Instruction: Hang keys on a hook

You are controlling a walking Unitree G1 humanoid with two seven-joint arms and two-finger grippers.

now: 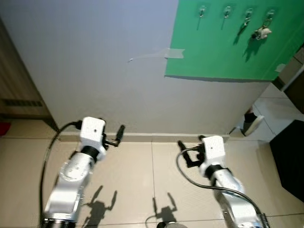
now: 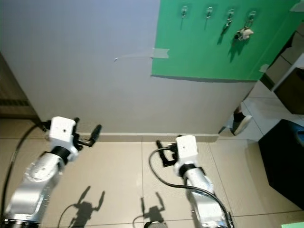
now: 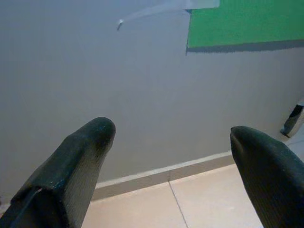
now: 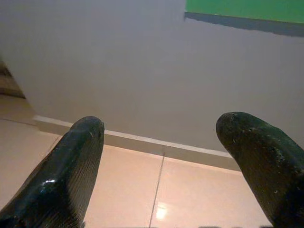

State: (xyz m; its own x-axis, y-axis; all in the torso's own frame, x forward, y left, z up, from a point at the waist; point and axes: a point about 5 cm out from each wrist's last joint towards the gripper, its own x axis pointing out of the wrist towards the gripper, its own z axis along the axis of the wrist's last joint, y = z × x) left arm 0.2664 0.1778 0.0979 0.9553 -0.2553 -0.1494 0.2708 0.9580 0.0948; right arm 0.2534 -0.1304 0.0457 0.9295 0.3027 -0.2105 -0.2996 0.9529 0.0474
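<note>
Keys [image 1: 261, 32] hanging on rightmost hook [image 1: 270, 14] of green board [image 1: 213, 52], left gripper [image 3: 173, 156] and right gripper [image 4: 171, 156] both spread, grasping nothing, low near wall [image 1: 95, 61].

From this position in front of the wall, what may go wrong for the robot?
1. Both the left gripper and the right gripper are open and hold nothing, while the keys already hang on the rightmost hook. A further reach might knock them off.
2. The green board sits high on the wall and the grippers are lower down, so reaching it may be hard.
</note>
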